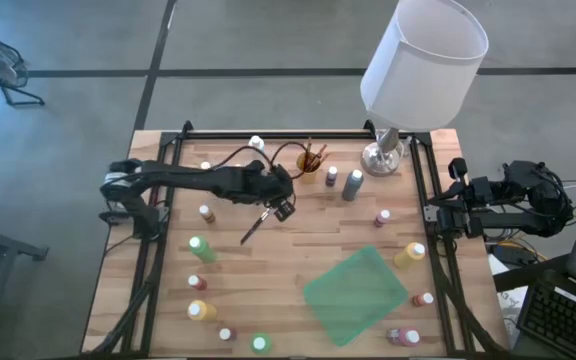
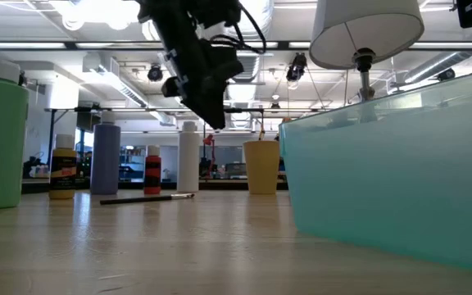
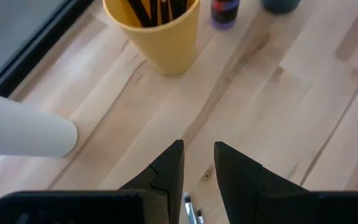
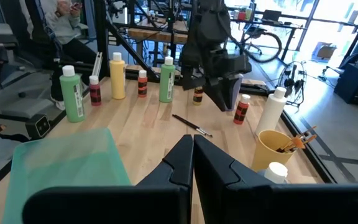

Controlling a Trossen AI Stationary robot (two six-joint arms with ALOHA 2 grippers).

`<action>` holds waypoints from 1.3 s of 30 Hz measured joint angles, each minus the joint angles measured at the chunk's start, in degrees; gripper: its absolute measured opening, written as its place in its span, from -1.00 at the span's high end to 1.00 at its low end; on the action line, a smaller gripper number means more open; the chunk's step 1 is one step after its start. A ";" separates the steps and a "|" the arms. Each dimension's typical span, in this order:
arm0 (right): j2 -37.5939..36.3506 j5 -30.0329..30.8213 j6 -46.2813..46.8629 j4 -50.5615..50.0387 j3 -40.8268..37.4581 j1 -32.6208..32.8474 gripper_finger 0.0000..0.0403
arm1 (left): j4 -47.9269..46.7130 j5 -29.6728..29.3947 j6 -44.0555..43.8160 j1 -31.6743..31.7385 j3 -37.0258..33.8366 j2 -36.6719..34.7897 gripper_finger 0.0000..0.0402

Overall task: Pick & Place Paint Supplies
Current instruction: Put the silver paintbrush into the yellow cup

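Observation:
A thin dark-handled brush (image 1: 255, 228) lies flat on the wooden table (image 1: 298, 250), left of centre; it also shows in the low view (image 2: 147, 197). My left gripper (image 1: 284, 208) hangs above the brush's far end (image 4: 191, 127), slanting down, open a narrow gap (image 3: 197, 163) with nothing in it. A yellow cup (image 1: 309, 163) holding more brushes stands just beyond it. Several paint bottles stand scattered around the table, among them a green one (image 1: 200, 248) and a yellow one (image 1: 409, 255). My right gripper (image 4: 192, 152) is shut, waiting over the table's right side (image 1: 465, 207).
A translucent green container (image 1: 356, 292) sits at the near right. A white-shaded lamp (image 1: 423, 60) with a silver base (image 1: 383, 155) stands at the far right. A white bottle (image 3: 23, 130) and a grey one (image 1: 353, 185) flank the cup. Bare wood lies around the table's middle.

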 joint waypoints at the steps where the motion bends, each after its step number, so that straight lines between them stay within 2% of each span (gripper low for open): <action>1: 0.00 0.00 0.00 0.00 0.00 0.00 0.96 | -1.12 -0.01 -0.19 0.00 0.98 0.99 0.53; 9: 0.00 0.00 -0.01 0.00 0.00 0.01 0.96 | -6.53 1.09 -2.79 0.30 4.14 7.28 0.53; 21: -0.01 0.00 -0.01 0.00 0.00 0.01 0.96 | -7.65 4.56 -12.11 0.46 3.63 8.54 0.53; 39: -0.01 0.00 -0.01 0.00 0.00 0.00 0.96 | -9.81 4.07 -13.47 0.56 3.38 11.35 0.53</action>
